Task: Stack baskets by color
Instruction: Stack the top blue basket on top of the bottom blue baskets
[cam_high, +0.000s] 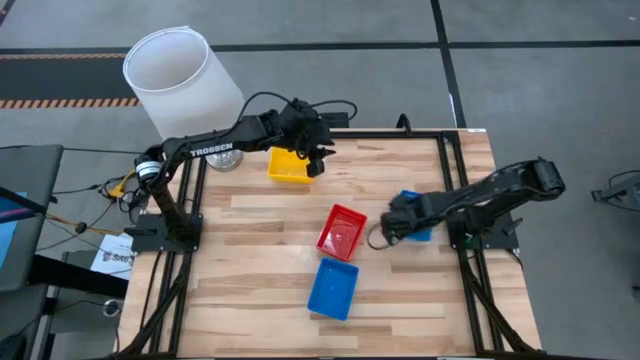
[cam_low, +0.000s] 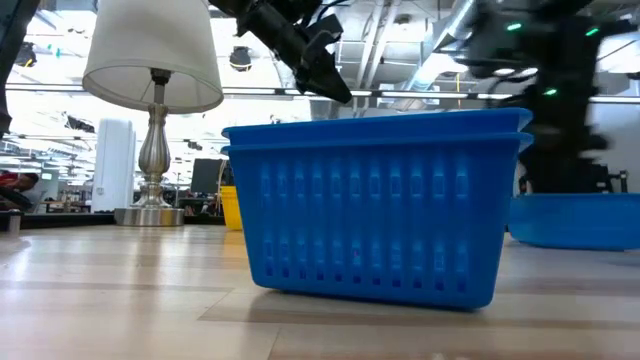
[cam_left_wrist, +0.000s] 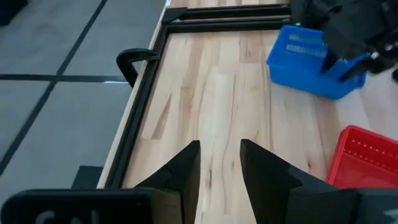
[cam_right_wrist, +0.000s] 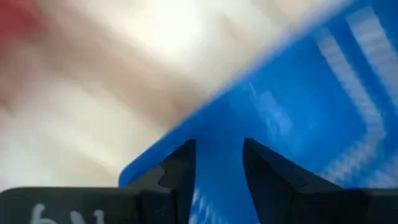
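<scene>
The right gripper (cam_high: 392, 226) is part open over a blue basket (cam_high: 412, 216) near the counter's right edge; a thin hold could let it slip or tilt. The left gripper (cam_high: 318, 160), fingers apart and empty, hangs over the yellow basket (cam_high: 289, 166) at the far edge. The red basket (cam_high: 342, 232) and blue stack (cam_high: 333, 288) sit mid-counter (cam_high: 250, 260). A lamp (cam_low: 153, 105) stands at the far left corner, an open workshop behind.

Yellow basket (cam_high: 288, 166), red basket (cam_high: 341, 231), three blue baskets (cam_high: 333, 288), white lampshade (cam_high: 182, 80), pale striped wooden table (cam_high: 250, 290)
</scene>
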